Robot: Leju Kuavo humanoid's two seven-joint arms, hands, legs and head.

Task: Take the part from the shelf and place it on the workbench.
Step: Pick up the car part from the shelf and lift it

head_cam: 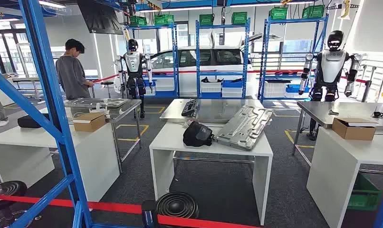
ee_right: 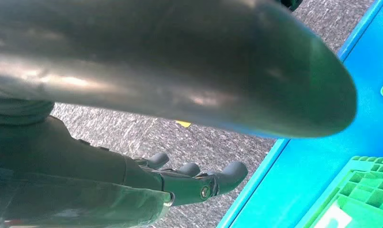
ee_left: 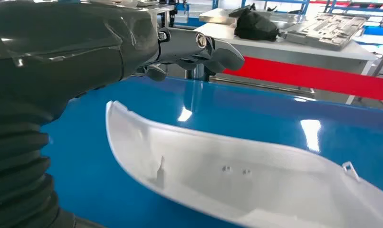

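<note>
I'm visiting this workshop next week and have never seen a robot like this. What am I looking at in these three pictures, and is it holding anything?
These are three cameras on one humanoid robot. The head view looks across a workshop: a white workbench carrying a grey metal panel and a black part, with blue shelf racks, a white car, a person and two other humanoid robots behind. The left wrist camera sits behind the left hand, which hovers over a long white plastic part lying on a blue shelf; it holds nothing yet. The right wrist camera shows the right hand, fingers loose and empty, above grey carpet beside a green crate; the big dark shape is out of focus.
</note>
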